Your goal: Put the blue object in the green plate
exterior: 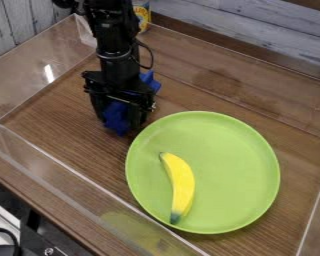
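Counter point(243, 95): dark wood-grain surface enclosed by low clear walls, with pale planks beyond the far edge.

Green plate point(236, 150): large, round, lime-green, shallow rim; lies toward the near right corner of the counter.

Banana point(179, 186): yellow, inside the green plate on its near left part, one tip toward the plate's middle and the other toward its near rim.

Blue object point(119, 118): royal-blue block on the counter toward the left edge, just beside the plate's far left rim and outside it; largely hidden by the hand.

Hand point(120, 106): black, pointing straight down from an upright black arm point(113, 35), its fingers either side of the blue object and clenched on it, low at the counter.
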### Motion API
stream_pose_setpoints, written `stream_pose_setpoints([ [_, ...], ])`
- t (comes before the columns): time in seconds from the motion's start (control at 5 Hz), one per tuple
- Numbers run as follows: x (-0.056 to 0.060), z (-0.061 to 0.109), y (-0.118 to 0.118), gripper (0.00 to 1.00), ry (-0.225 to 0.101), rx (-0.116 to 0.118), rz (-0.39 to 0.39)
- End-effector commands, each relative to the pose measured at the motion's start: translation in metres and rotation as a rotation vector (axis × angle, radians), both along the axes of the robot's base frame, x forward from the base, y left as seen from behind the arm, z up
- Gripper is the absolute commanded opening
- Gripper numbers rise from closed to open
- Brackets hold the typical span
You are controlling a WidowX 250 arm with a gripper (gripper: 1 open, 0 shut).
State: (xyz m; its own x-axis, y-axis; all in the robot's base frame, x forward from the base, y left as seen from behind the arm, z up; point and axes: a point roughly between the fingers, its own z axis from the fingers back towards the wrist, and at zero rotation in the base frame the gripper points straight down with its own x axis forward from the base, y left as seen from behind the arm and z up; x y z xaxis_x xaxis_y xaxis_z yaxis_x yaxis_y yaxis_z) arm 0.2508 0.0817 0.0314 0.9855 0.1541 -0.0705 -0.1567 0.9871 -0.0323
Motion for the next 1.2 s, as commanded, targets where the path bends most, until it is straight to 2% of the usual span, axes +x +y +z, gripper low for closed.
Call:
stream_pose_setpoints([
  [0.0, 0.0057, 0.0059, 0.0002, 0.00, -0.021, 0.008, -0.008],
  [1.0, 0.0078, 0.0081, -0.0030, 0.00, -0.017, 0.010, -0.025],
])
